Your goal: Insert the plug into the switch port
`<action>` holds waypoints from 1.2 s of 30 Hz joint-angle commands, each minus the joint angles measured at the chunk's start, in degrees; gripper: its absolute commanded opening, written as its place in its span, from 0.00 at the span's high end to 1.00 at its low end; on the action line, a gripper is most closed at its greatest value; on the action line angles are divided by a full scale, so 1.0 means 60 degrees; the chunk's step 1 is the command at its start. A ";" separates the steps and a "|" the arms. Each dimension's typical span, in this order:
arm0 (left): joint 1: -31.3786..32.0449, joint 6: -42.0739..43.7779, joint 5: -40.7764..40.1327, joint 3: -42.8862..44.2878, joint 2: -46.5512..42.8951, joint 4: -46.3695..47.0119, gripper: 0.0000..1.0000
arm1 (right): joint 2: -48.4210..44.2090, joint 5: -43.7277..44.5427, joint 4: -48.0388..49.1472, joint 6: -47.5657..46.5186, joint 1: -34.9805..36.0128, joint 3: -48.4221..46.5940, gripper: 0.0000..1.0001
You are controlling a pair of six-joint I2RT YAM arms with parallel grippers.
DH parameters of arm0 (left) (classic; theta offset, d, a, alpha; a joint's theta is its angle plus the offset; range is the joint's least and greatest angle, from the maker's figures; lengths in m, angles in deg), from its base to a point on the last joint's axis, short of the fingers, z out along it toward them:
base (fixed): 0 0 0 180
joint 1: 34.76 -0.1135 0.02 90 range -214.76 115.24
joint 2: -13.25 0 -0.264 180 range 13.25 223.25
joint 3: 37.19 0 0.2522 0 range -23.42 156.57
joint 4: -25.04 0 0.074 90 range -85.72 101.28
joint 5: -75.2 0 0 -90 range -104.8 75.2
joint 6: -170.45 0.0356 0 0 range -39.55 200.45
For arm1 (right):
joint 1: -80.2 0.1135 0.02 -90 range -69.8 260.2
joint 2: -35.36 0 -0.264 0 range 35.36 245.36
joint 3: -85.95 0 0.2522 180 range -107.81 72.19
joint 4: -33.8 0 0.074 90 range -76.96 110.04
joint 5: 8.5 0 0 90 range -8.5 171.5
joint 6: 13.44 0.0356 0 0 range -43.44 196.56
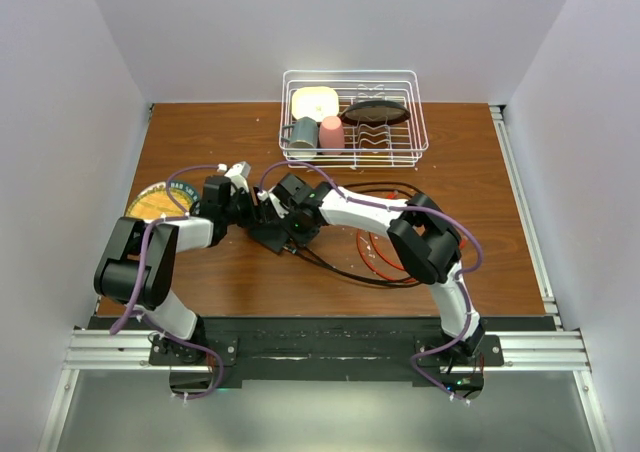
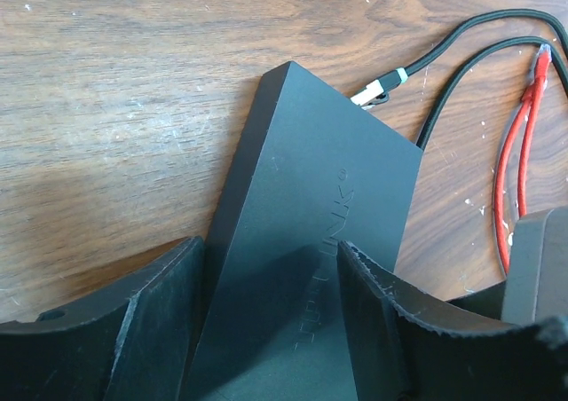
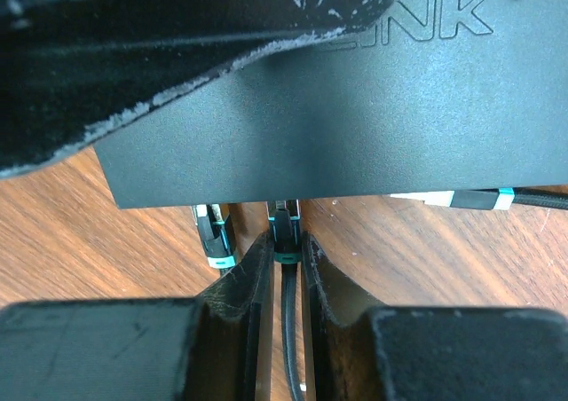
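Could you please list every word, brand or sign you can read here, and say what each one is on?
"LINK®": embossed on top of the switch, left wrist view; the letters before it are in shadow and unreadable.
"LINK®": the end of the same logo, right wrist view; the rest is cut off or covered.
Lettering around the rim of the yellow disc: too small to read.
No other text is legible.

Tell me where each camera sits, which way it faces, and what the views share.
Top external: above and behind, looking down at the table; left arm, right arm show.
Left wrist: looks past left tool over the switch.
Right wrist: looks past right tool, gripping the plug, at the switch's port edge.
Shared: all three show the switch.
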 commanded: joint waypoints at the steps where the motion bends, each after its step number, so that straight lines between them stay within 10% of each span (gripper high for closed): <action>1: 0.0470 -0.0576 0.2407 -0.0373 0.0248 -0.0861 0.48 | -0.0373 0.0218 0.3419 0.0070 -0.0019 0.0084 1.00; 36: 0.2183 -0.0854 0.3901 -0.0622 0.0468 -0.0597 0.56 | -0.0564 0.0088 0.6439 -0.0075 -0.0121 -0.0251 1.00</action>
